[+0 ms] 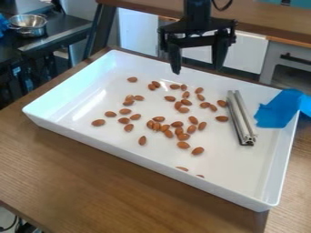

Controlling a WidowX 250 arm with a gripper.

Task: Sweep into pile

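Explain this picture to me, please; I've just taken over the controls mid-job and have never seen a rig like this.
You have one picture, from a fixed camera looking down at a slant. The black machine at the top is a robot arm; its gripper hangs over the far side of the white tray, its two fingers apart and nothing between them. The tray sits on a wooden table. Inside it, almonds lie scattered, mostly around the middle. To their right lies a silvery metal bar piece, and blue tape hangs over the tray's right rim. The almonds are not yet in a pile.
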